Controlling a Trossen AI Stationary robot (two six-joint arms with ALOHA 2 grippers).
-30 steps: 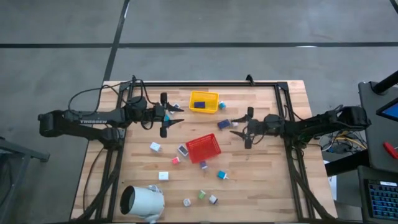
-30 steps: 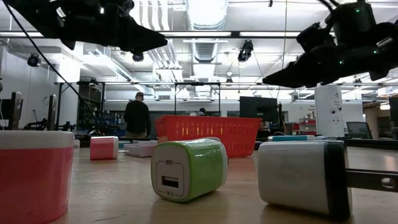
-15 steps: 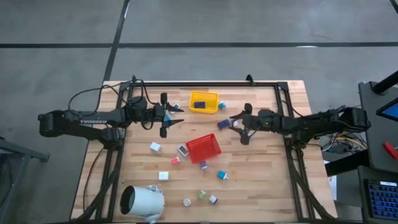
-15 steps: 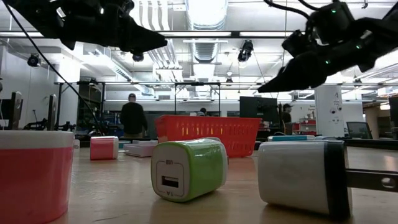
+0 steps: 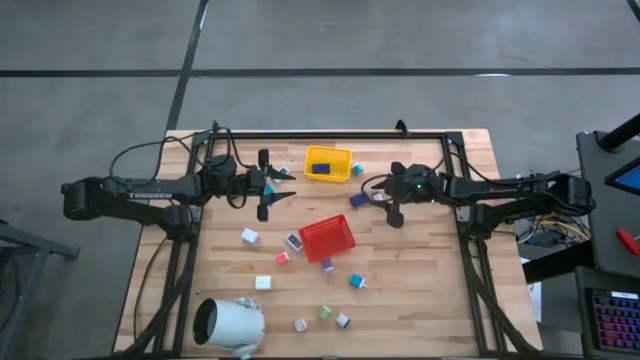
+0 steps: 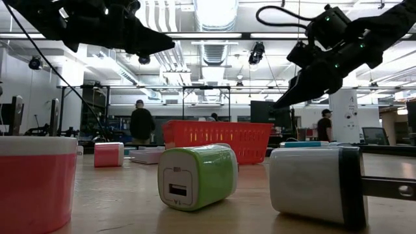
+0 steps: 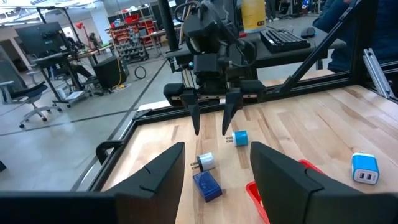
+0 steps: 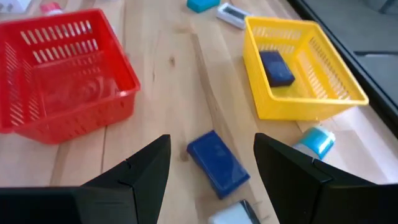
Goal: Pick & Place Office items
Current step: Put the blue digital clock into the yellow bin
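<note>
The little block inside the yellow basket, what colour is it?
Navy blue; the block in the yellow basket shows best in the right wrist view.

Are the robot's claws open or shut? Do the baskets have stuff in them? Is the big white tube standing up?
left gripper: open, empty, raised above the table.
right gripper: open, empty, above a navy block.
yellow tray: upright, holds one navy piece.
red tray: upright, looks empty.
white cylinder: lying on its side.
</note>
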